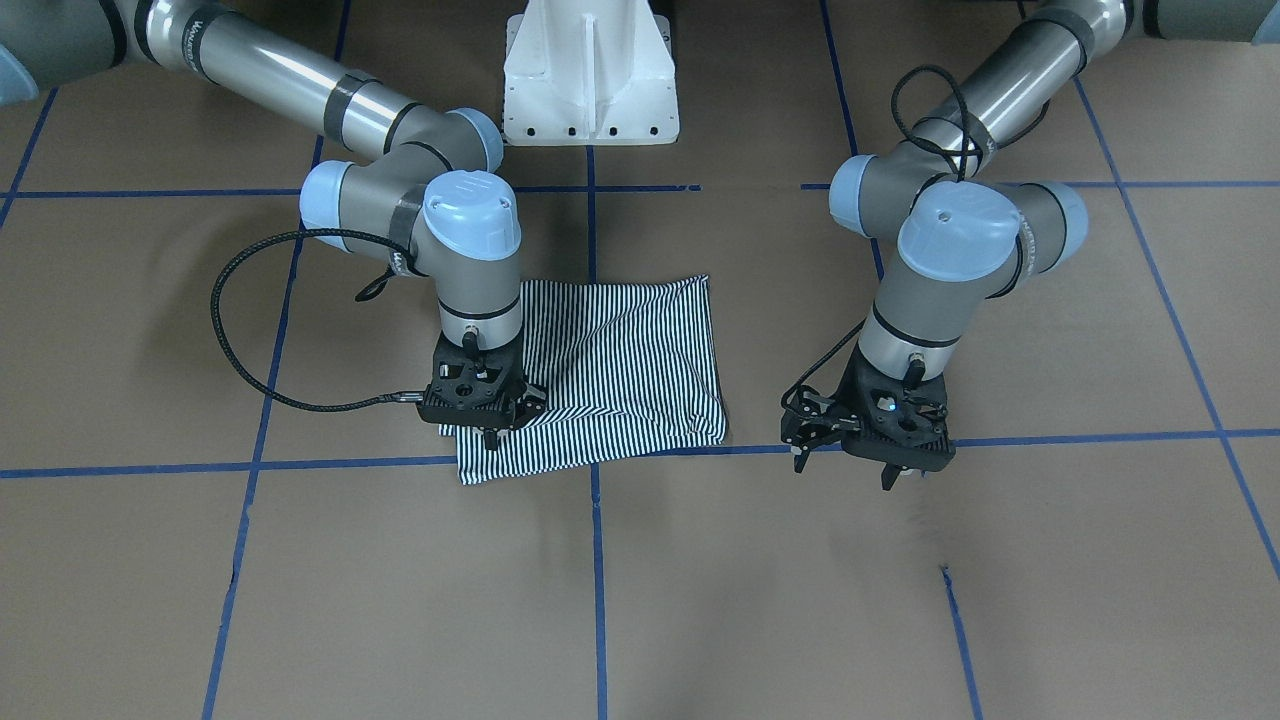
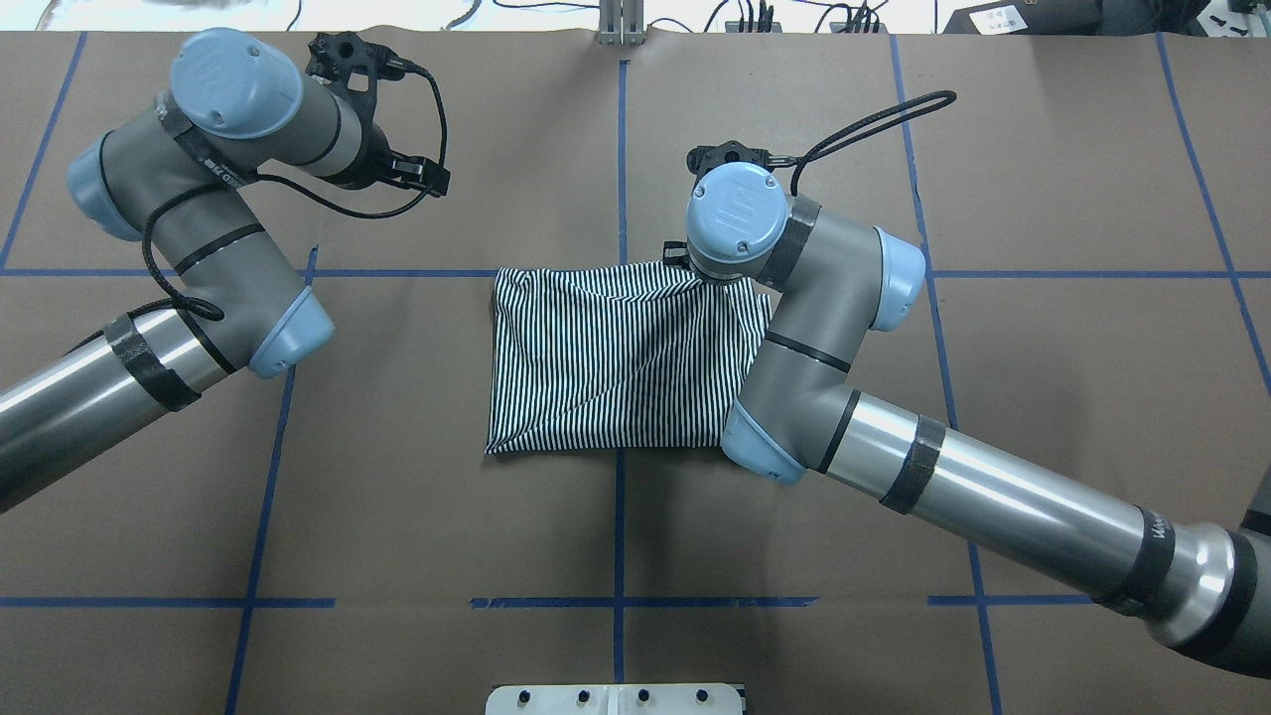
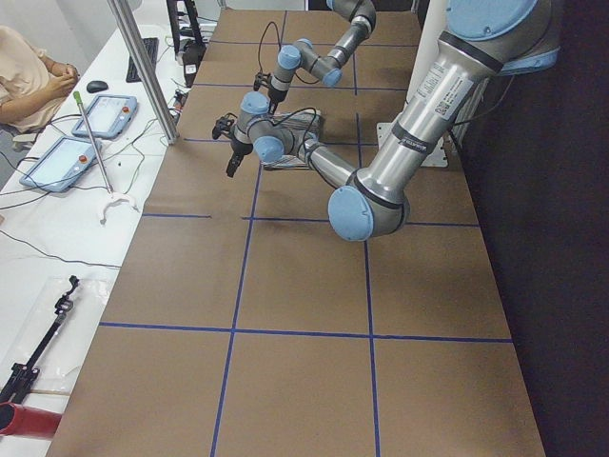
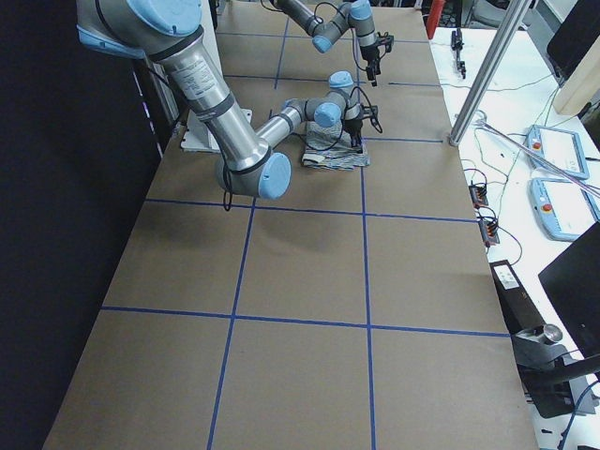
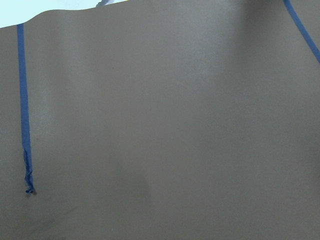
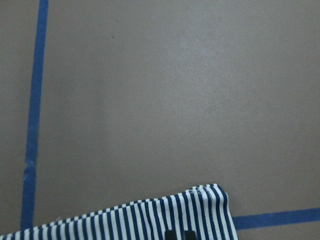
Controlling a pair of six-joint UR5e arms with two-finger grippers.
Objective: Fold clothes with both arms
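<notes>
The striped shirt [image 1: 620,370] lies folded into a rough rectangle in the middle of the brown table [image 1: 700,600], with no collar showing. My right gripper [image 1: 492,435] points down at the shirt's corner farthest from the robot's base. In the right wrist view its tips [image 6: 180,234] sit close together on the striped cloth [image 6: 150,220], so it looks shut on that edge. In the overhead view the right wrist [image 2: 735,214] covers that corner of the shirt [image 2: 606,357]. My left gripper [image 1: 850,472] hangs open over bare table, well off to the shirt's side, holding nothing.
The white pedestal base [image 1: 590,80] stands at the robot's edge of the table. Blue tape lines [image 1: 597,580] grid the brown surface. In the exterior left view a metal pole [image 3: 143,67], a person [image 3: 29,76] and tablets [image 3: 57,162] are on a white desk beyond the far edge.
</notes>
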